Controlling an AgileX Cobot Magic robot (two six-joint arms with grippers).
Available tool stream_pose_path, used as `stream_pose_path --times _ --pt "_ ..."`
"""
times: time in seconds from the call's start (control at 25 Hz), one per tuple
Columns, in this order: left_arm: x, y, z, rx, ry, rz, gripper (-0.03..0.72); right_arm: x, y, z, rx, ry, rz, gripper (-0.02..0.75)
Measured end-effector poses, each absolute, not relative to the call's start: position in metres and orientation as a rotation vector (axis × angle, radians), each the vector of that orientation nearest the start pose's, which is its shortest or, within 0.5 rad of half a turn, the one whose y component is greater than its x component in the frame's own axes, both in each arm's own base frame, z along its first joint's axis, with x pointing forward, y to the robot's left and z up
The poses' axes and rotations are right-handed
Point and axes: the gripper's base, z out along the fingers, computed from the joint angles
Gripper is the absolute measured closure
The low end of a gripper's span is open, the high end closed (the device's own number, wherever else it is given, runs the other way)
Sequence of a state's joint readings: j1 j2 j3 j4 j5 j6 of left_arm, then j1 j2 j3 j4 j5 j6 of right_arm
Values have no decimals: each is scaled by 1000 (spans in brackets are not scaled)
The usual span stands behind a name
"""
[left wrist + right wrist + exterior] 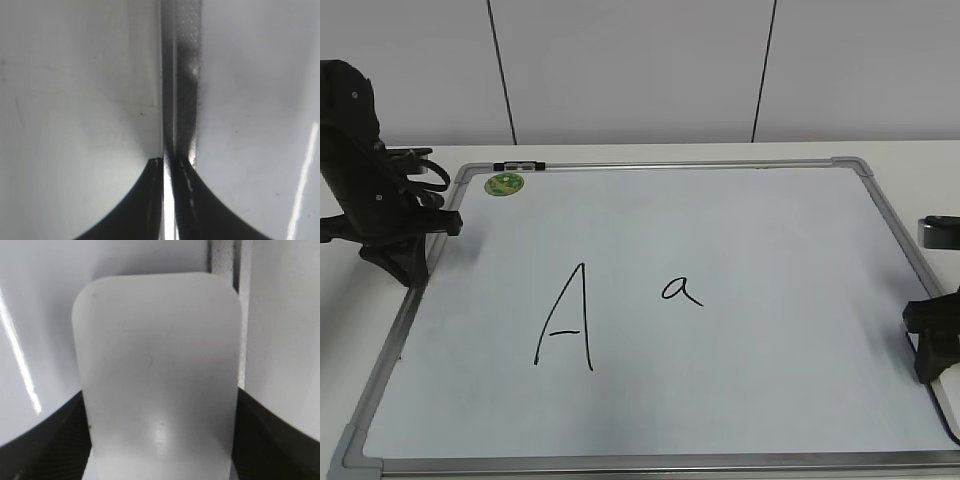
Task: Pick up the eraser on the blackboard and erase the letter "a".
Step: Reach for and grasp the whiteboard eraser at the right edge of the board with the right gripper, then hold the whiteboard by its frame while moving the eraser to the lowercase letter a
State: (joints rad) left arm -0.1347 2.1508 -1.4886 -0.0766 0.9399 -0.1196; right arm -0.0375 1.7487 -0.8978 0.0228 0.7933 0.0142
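Observation:
The blackboard (740, 230) is a white board with a grey frame lying flat on the table. A small black letter "a" (681, 290) is written near its middle, right of a tall capital "A" (566, 318). The eraser (155, 355), a white rounded block, fills the right wrist view between the two black fingers of my right gripper (159, 400), which are still open around it. In the exterior view its end (940, 231) shows at the board's right edge below my right gripper (932, 335). My left gripper (415, 265) is shut on the edge of the board's left frame (182, 75).
A round green sticker (504, 184) sits in the board's far left corner, with a small black clip (520, 165) on the top frame. A white panelled wall stands behind the table. The left arm's black body rises at the far left.

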Motion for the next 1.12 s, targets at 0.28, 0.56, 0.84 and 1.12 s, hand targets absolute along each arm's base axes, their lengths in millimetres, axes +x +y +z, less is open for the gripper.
stream_pose_path --times 0.28,0.56,0.84,1.12 --pt "410 -61 129 -44 3092 -108 649 285 -10 146 94 3126 14 204" --pt "410 -61 129 -44 3092 -109 649 285 -10 145 92 3127 12 205" --pt "410 -61 129 -46 3092 -111 647 285 -10 145 90 3129 10 205" --pt "410 -61 130 -46 3092 -111 647 290 -8 155 118 3189 45 206"
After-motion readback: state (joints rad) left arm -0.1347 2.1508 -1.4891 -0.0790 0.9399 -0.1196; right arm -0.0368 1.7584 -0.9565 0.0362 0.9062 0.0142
